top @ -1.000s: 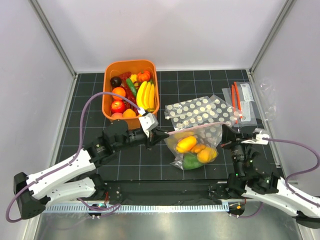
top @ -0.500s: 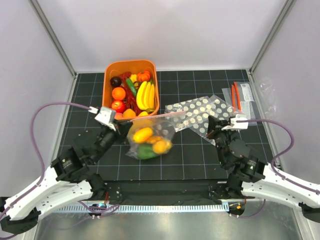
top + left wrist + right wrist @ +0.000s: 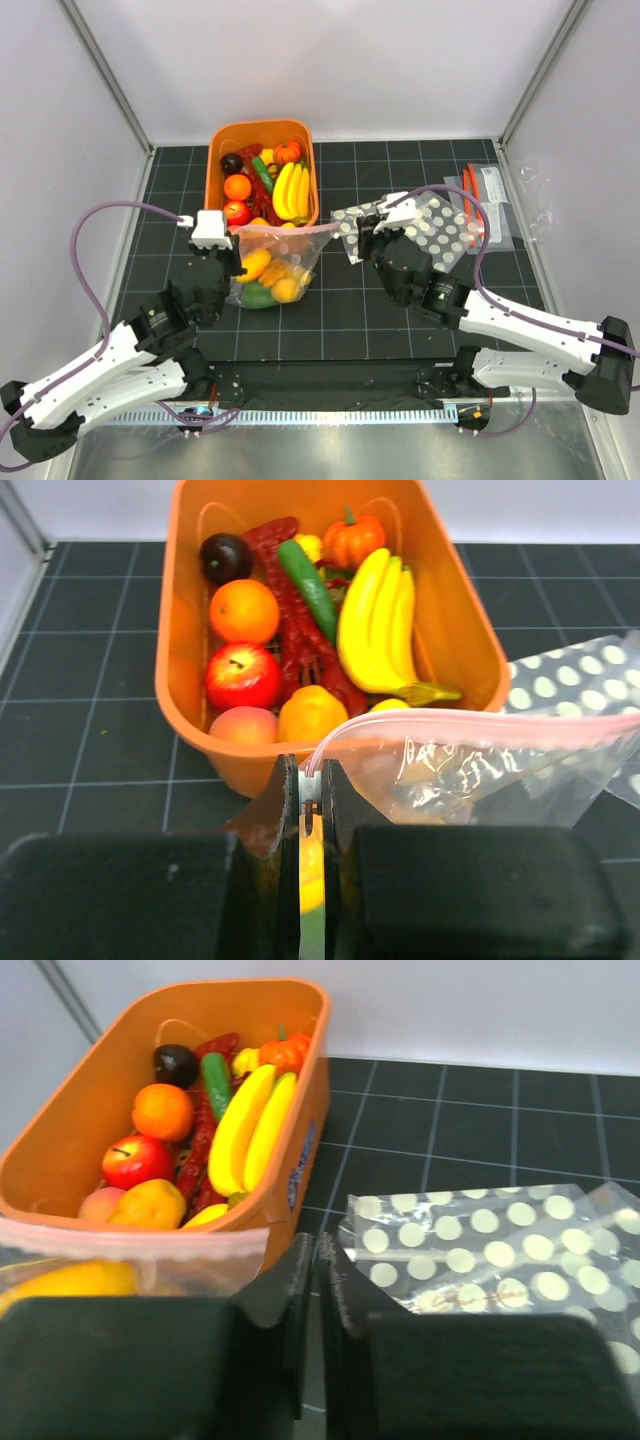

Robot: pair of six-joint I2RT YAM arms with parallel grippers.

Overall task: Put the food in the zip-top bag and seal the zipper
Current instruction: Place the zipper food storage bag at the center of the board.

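Note:
The clear zip-top bag point(image 3: 275, 262) hangs in front of the orange bin with its pink zipper point(image 3: 285, 229) stretched level along the top. Inside lie yellow food point(image 3: 254, 265), an orange piece point(image 3: 285, 288) and a green one point(image 3: 257, 296). My left gripper point(image 3: 226, 245) is shut on the zipper's white slider at the bag's left end point(image 3: 310, 792). My right gripper point(image 3: 352, 238) sits just past the bag's right corner. Its jaws point(image 3: 314, 1260) stand a sliver apart with nothing between them, and the zipper's end point(image 3: 130, 1240) lies to their left.
The orange bin point(image 3: 215, 150) behind the bag holds bananas point(image 3: 290, 190), an apple, oranges and other toy food. White-polka-dotted bags point(image 3: 440, 225) lie on the mat to the right, under my right arm. Small clear bags with red-orange strips point(image 3: 485, 195) lie at the far right.
My left arm has carried the bag leftward from the middle of the mat to just in front of the bin. My right arm followed to the left, and its jaws have parted slightly.

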